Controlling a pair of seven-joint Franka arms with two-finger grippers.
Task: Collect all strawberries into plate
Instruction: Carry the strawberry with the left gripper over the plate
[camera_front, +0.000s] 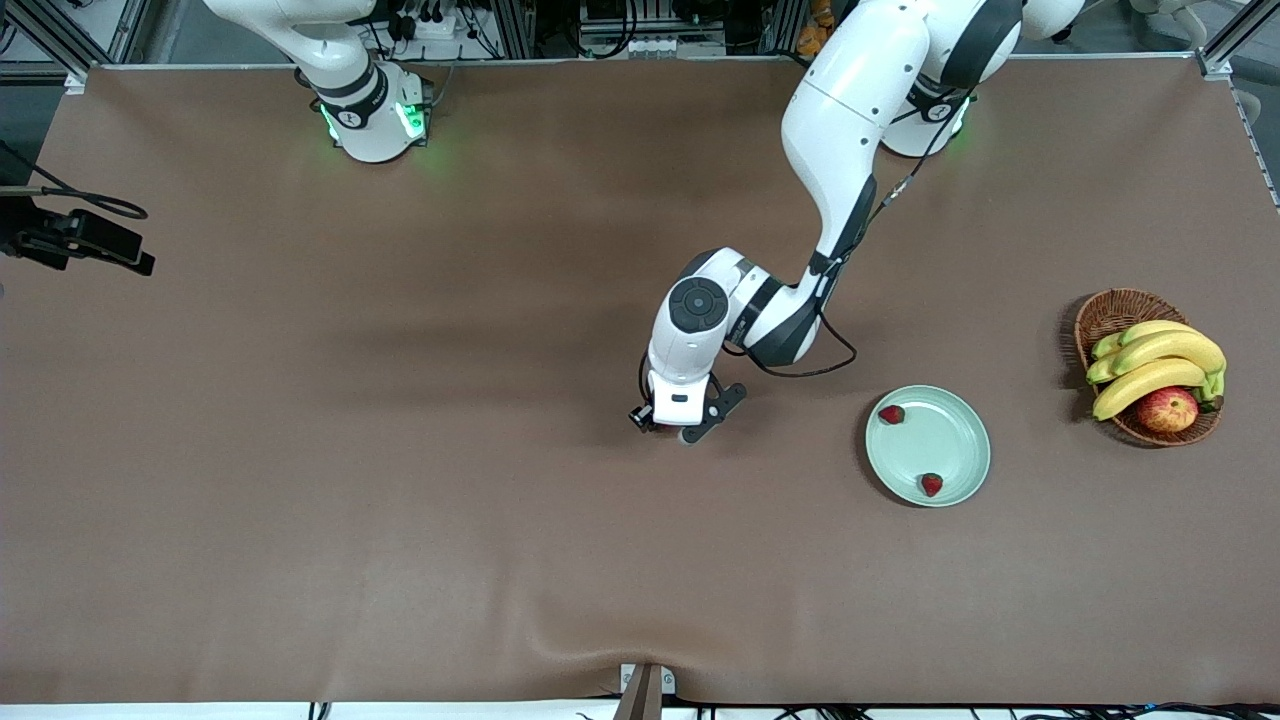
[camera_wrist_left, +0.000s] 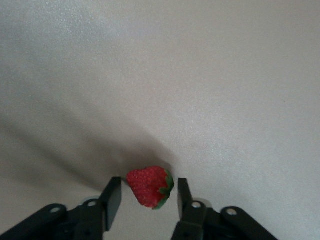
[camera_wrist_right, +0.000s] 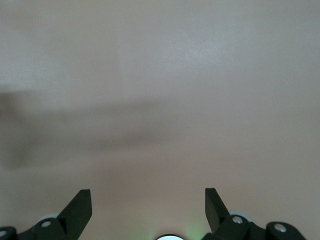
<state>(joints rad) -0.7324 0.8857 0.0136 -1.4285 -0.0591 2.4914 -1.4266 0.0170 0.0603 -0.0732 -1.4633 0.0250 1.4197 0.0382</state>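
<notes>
Left tool (camera_wrist_left: 149, 200) down at the desk (camera_front: 400, 450) near its middle, fingers (camera_wrist_left: 112, 197) set narrow either side of the third strawberry (camera_wrist_left: 150, 186). A sliver of gap shows at each finger; contact cannot be confirmed, and the berry looks to rest on the cloth. In the front view the left tool (camera_front: 668, 428) is mostly hidden under its own wrist housing, and the berry there is not made out.

Right tool (camera_wrist_right: 148, 202) stands wide, nothing between the fingers, only bare brown cloth below it. In the front view the right arm's base shows at the top edge and its tool at the left edge, the rest cut off by the frame; that arm waits.

Plate (camera_front: 950, 440) sits toward the left arm's end of the desk, well apart from the left tool. Two strawberries lie in it: one (camera_front: 891, 414) close to the rim farther from the front camera, the other (camera_front: 931, 484) close to the rim nearer that camera. They are well apart, with bare plate between.

Wicker basket (camera_front: 1110, 312) lies further toward the left arm's end, with bananas (camera_front: 1160, 360) and an apple (camera_front: 1167, 409) inside; its lower wall is hidden by the fruit.

Cloth between tool and plate is open. Desk edge nearest the front camera shows a ripple (camera_front: 600, 645) in the cloth.
</notes>
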